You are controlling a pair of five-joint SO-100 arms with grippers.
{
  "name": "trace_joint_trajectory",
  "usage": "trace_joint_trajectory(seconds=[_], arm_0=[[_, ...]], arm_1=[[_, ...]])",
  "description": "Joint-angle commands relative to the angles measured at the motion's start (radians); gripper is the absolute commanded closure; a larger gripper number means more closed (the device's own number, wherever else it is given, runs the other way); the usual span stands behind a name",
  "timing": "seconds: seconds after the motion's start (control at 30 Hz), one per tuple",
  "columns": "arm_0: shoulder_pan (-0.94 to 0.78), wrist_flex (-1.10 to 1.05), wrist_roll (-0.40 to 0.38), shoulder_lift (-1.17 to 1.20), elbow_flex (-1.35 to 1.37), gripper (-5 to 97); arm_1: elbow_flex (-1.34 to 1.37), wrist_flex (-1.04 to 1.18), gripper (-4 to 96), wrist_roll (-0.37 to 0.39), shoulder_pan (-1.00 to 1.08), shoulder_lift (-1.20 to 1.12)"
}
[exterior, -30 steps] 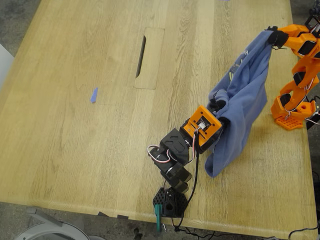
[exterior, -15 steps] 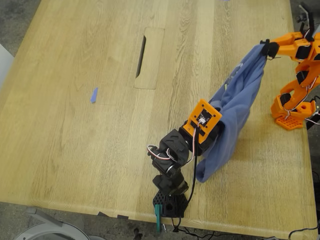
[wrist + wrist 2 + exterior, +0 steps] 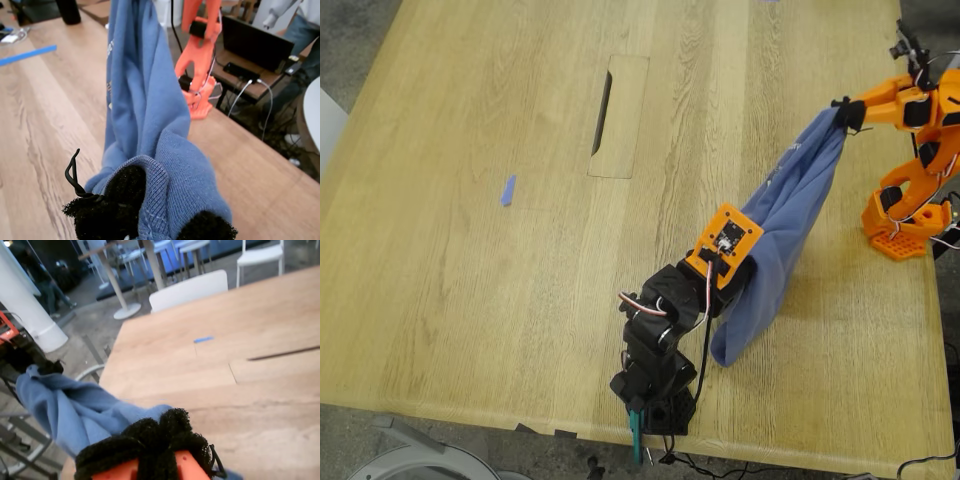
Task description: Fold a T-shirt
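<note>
T-shirt (image 3: 782,235): stretched in air betw both grippers, above worktop (image 3: 470,250)
My first gripper (image 3: 150,220): jaws clamped on shirt hem
My second gripper (image 3: 842,113): jaws pinching other end

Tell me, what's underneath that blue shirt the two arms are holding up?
Only bare wooden table shows around and below the hanging T-shirt, held by my first gripper and my second gripper. The patch directly behind the cloth is hidden.

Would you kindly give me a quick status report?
My first gripper and my second gripper both shut on the blue-purple cotton T-shirt. Shirt stretched between them, hanging above the wooden table. Nothing obstructing.
</note>
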Motion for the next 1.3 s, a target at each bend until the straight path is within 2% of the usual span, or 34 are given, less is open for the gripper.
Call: trace_joint_trajectory(seconds=[0.0, 0.13, 0.23, 0.37, 0.57, 0.97, 1.27], arm_0=[[-0.009, -0.044, -0.015, 0.083, 0.055, 92], [-0.020, -0.071, -0.017, 0.110, 0.114, 92], [-0.044, -0.107, -0.017, 0.144, 0.201, 92], [-0.103, -0.207, -0.015, 0.215, 0.383, 92], [-0.201, -0.416, -0.015, 0.333, 0.689, 92], [-0.426, -0.821, -0.011, 0.446, 1.146, 92], [-0.653, -1.201, -0.011, 0.419, 1.463, 92]], arm_1=[[0.160, 0.000, 91.6, 0.008, -0.017, 0.118], [0.344, -0.009, 91.6, 0.012, -0.032, 0.212], [0.541, -0.103, 91.6, 0.005, -0.040, 0.291], [0.865, -0.328, 91.6, -0.008, -0.044, 0.408], [1.175, -0.709, 91.6, -0.028, 0.002, 0.433], [1.605, -1.249, 91.6, -0.049, 0.183, 0.373], [1.723, -1.661, 91.6, -0.055, 0.308, 0.112]])
